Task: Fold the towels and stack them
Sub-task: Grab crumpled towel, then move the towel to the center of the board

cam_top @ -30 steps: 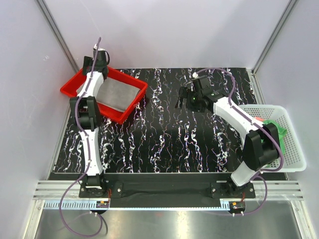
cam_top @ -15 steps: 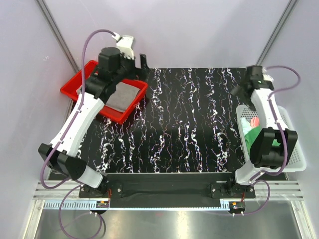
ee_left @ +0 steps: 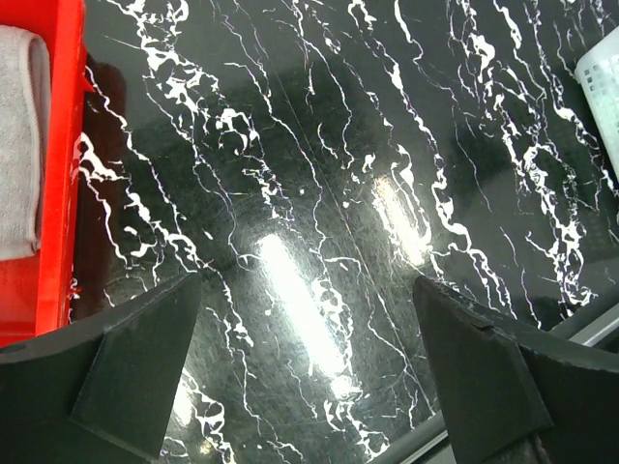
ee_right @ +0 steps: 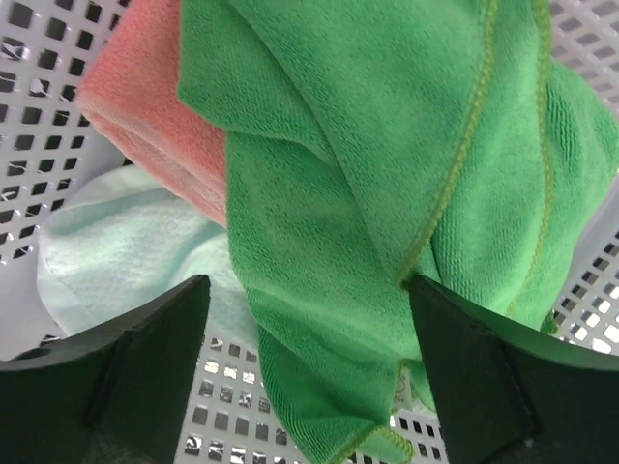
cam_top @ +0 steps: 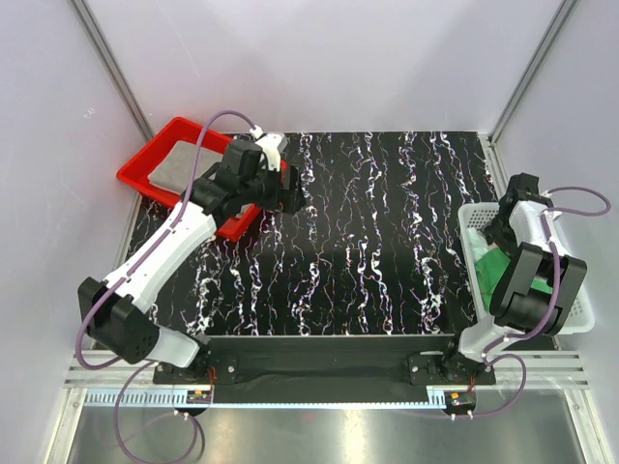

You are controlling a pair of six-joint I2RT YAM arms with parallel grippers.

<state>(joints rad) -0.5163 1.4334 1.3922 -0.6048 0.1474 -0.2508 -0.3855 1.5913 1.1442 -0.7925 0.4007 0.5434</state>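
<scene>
1. The left gripper [ee_left: 308, 367] has its two dark fingers spread wide with nothing between them; only the black, white-veined table [cam_top: 387, 242] shows in the gap.
2. It hangs over the table just beside the near right corner of the red tray [cam_top: 135, 174], which sits at the far left of the table.
3. The grey towel [cam_top: 179, 164] lies flat inside that tray, off to the left of the left gripper and apart from it. In the left wrist view only its edge shows, beyond the red wall.
4. The right gripper [ee_right: 309, 367] also stands wide apart and grips nothing. It is down over the white mesh basket [cam_top: 575, 319] at the right edge of the table.
5. The green towel [ee_right: 387, 193] lies crumpled in the basket right under this gripper, filling the gap between the fingers. Whether either finger touches the cloth cannot be told.
6. The salmon-pink towel [ee_right: 145, 116] lies partly beneath the green one, toward the left finger's side.
7. The white towel [ee_right: 116, 261], faintly mint here, lies at the bottom, against the mesh.
</scene>
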